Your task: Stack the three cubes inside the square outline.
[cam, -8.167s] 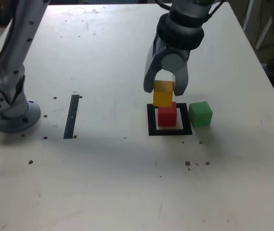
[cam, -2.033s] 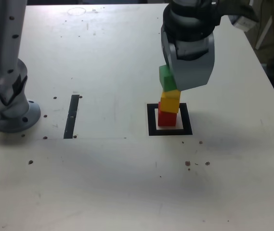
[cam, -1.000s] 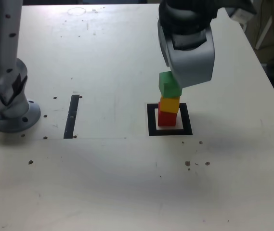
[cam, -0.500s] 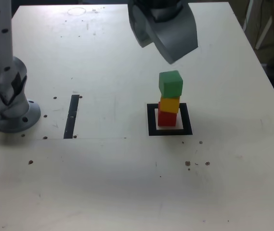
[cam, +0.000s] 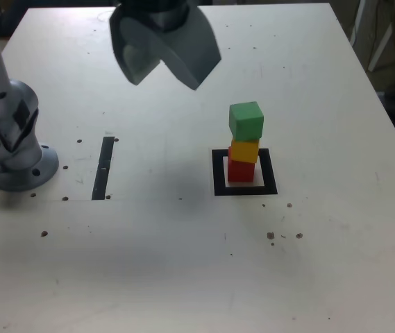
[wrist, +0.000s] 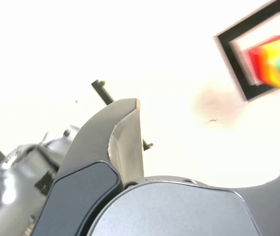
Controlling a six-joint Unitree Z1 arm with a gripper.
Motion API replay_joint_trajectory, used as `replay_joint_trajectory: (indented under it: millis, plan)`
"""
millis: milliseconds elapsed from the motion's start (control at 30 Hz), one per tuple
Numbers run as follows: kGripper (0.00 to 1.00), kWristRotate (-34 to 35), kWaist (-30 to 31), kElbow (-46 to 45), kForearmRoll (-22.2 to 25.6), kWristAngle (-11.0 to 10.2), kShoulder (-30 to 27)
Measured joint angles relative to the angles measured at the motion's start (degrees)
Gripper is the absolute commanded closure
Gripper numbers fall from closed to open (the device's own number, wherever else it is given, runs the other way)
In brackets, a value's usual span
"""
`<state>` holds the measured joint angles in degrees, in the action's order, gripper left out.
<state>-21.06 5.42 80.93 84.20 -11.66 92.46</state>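
- Square outline (cam: 218, 172) is lying on the surface (cam: 183, 263), holding the stack: red cube (cam: 240, 170) at bottom, yellow cube (cam: 245, 150) in the middle, green cube (cam: 246, 121) on top.
- Pincer (cam: 164, 68) is hanging wide open, gripping nothing, well apart from the stack toward the exterior view's left.

— What sort of place is this?
— A robotics lab bench, by the look: a bare white table (cam: 183, 263) drilled with small holes, a grey arm base (cam: 13, 163) bolted on, black tape markings (cam: 103, 168) and coloured test cubes (cam: 244, 142).
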Motion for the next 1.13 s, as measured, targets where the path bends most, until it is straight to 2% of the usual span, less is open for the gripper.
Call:
replay_joint_trajectory:
  millis: [200,400,567,733,933,1133]
  plan:
    - [0.01,10.99,-0.02,-8.67,-1.39,0.83,-2.27]
    - [0.01,17.77,-0.02,-15.62,-5.05,3.48,-3.07]
    - [0.01,20.32,-0.02,-21.38,-9.65,7.15,-3.21]
    - [0.01,21.15,-0.02,-26.1,-13.96,9.39,-3.49]
    - [0.01,22.15,-0.02,-33.32,-20.19,10.27,-4.17]
    - [0.02,23.14,-0.06,-38.39,-23.58,10.88,-5.18]
